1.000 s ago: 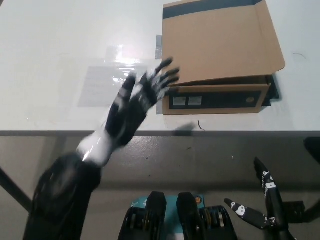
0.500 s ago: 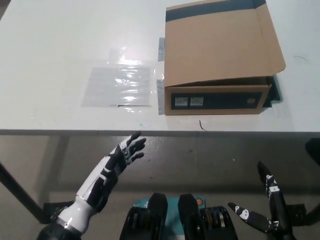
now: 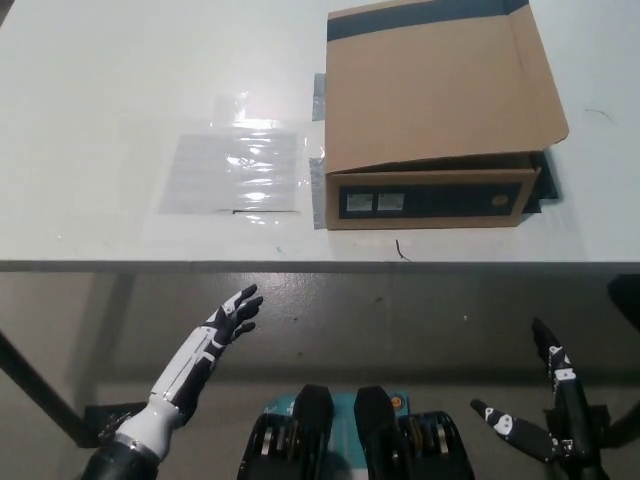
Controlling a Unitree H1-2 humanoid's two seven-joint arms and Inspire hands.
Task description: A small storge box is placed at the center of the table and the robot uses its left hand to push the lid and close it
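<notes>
Head view: the cardboard storage box [image 3: 432, 125] sits on the white table [image 3: 120, 90], right of centre and close to the near edge. Its lid [image 3: 440, 85] lies down over the body, with the front flap edge just above the near wall, where a thin dark gap shows along the seam. The lid looks lowered but perhaps not fully seated.

Change over the last second: the white left hand [image 3: 228, 318] was up at table height with its fingertips at the box's near-left corner. It has since dropped away and now hangs below and in front of the table edge, well apart from the box, empty, with fingers spread. Half a second ago it was already off the table; now it is a little lower and nearer the robot. The box itself shows no shift beyond a slight wobble of the whole picture.

The black right hand [image 3: 545, 420] rests low at the near right, also empty with fingers apart, and takes no part.

A clear plastic sheet [image 3: 234, 172] lies flat on the table, left of the box and untouched.

Judgement: the push on the lid appears finished and the left arm is retreating to rest. The task is essentially complete, unless the remaining seam gap counts as not closed.
</notes>
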